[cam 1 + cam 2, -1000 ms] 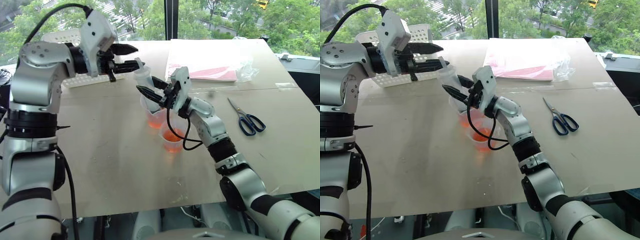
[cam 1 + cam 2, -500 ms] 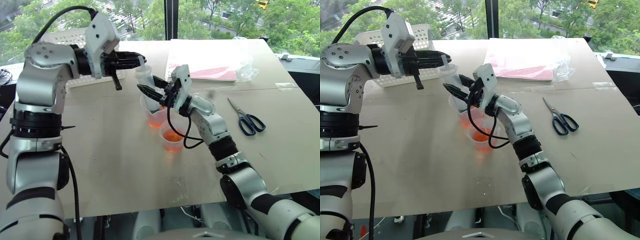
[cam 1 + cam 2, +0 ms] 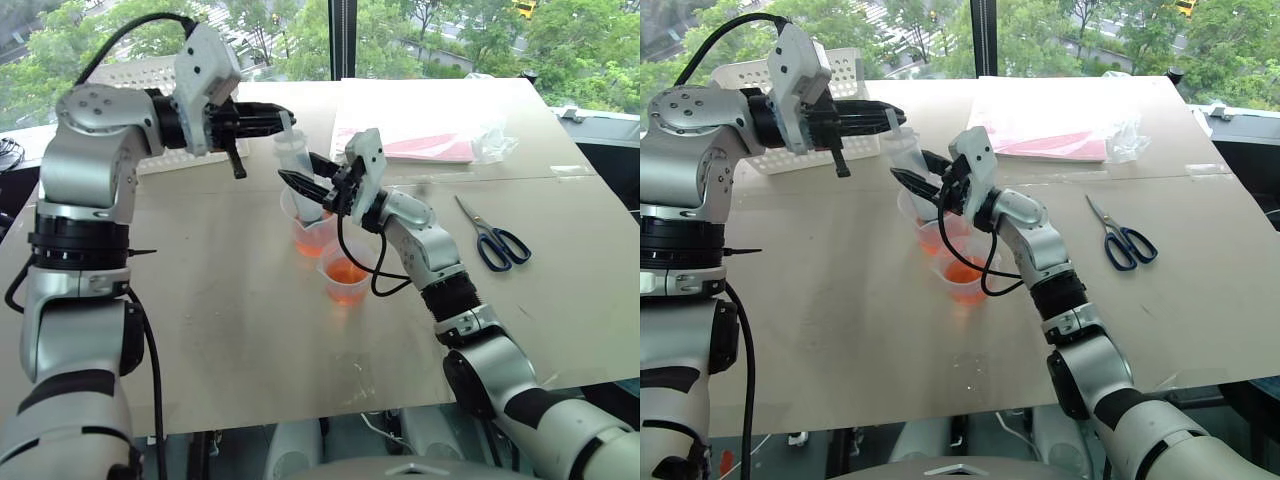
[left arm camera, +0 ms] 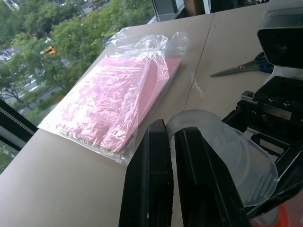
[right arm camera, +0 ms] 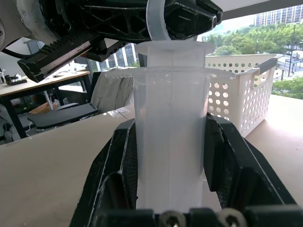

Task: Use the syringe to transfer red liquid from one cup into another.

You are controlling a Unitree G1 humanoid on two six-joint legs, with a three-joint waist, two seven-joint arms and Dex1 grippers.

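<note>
The clear syringe (image 3: 291, 152) stands nearly upright with its lower end inside the far cup (image 3: 312, 236). My right gripper (image 3: 297, 168) is shut on its barrel (image 5: 170, 142), one finger (image 5: 118, 165) on each side. Reaching in from the left, my left gripper (image 3: 285, 121) is shut on the plunger's top (image 5: 156, 23), just above the barrel's flange (image 4: 222, 146). The far cup holds red liquid (image 3: 311, 243). A near cup (image 3: 345, 277) in front of it also holds red liquid (image 3: 346, 272).
Blue-handled scissors (image 3: 495, 240) lie on the table to the right. A pink pack in a clear bag (image 3: 420, 135) lies at the back. A white perforated basket (image 3: 745, 75) stands at the back left, behind my left arm.
My left gripper's fingers, apart around the plunger top a second ago, have shut on it. Both hands and the syringe have stayed in place.
</note>
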